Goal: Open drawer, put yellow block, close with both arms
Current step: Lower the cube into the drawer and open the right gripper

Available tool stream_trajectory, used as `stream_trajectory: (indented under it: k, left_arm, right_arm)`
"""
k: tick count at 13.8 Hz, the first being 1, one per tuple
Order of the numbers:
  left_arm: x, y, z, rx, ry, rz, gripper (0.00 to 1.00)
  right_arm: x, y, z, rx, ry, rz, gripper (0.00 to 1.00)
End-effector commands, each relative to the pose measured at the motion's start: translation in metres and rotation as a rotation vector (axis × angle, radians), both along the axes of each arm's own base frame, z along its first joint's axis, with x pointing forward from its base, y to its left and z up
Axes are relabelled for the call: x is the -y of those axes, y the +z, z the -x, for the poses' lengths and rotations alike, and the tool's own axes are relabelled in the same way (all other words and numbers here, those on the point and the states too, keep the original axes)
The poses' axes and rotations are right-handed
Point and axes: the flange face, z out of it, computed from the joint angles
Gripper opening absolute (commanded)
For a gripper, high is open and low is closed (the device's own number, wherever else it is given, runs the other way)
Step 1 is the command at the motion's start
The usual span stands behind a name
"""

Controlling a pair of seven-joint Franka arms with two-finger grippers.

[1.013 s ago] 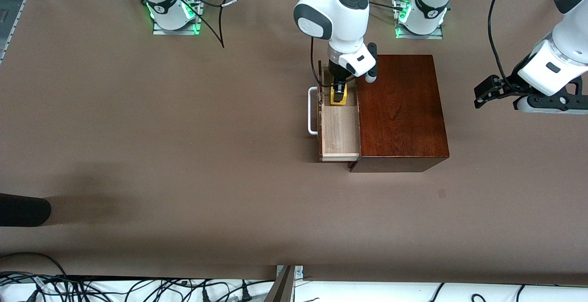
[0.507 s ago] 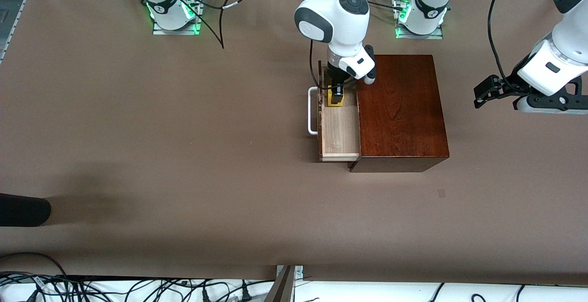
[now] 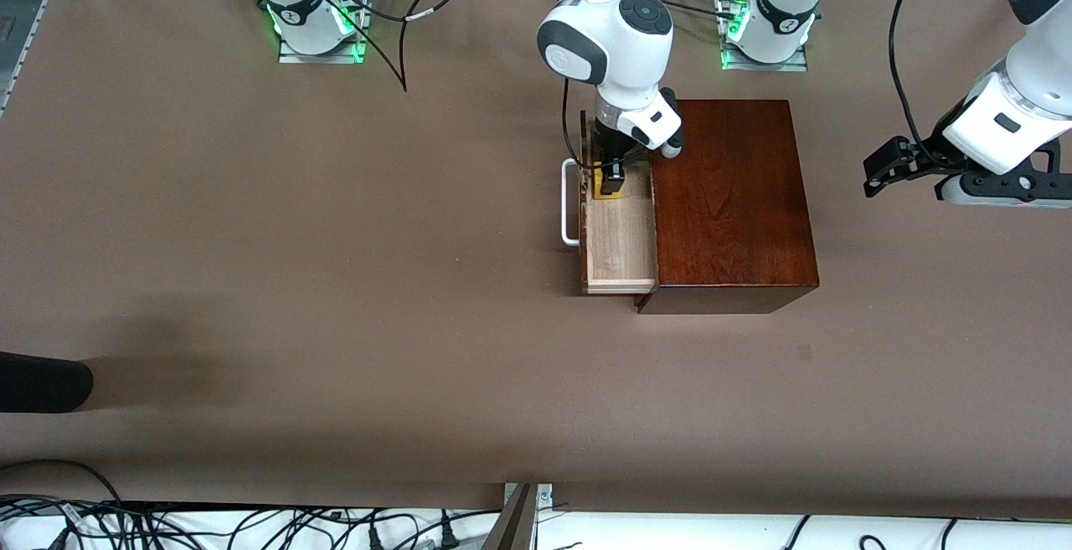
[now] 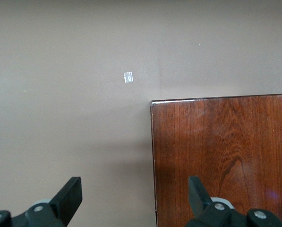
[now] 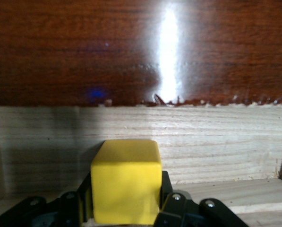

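My right gripper point(image 3: 614, 175) pinches the yellow block point(image 5: 126, 181) inside the open drawer point(image 3: 621, 232); lower until seated, then release. My left gripper point(image 4: 133, 193) waits spread beside the box point(image 3: 733, 198).

you see the yellow block point(image 5: 126, 181) clamped between the right gripper's point(image 5: 126, 208) black fingers point(image 5: 171, 208), one on each side of it. it sits inside the drawer point(image 5: 216, 142), close to a pale wood wall. above that wall runs glossy dark wood point(image 5: 60, 52) with a bright glare streak.
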Motion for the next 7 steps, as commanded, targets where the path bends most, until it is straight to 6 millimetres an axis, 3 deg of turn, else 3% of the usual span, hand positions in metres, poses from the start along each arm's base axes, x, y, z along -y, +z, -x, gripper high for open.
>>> stream_trajectory:
  k: [1, 4, 7]
  left_arm:
    - [0.0014, 0.0023, 0.0034, 0.012, -0.016, -0.012, 1.00]
    - [0.0014, 0.0022, 0.0035, 0.010, -0.017, -0.012, 1.00]
    - [0.0014, 0.0022, 0.0035, 0.010, -0.016, -0.012, 1.00]
  right_arm:
    - [0.0025, -0.0052, -0.0035, 0.019, 0.025, 0.044, 0.00]
    - [0.0022, -0.0059, -0.0029, 0.019, 0.027, 0.044, 0.02]
    - [0.0035, -0.0075, -0.0035, 0.017, 0.026, 0.046, 0.11]
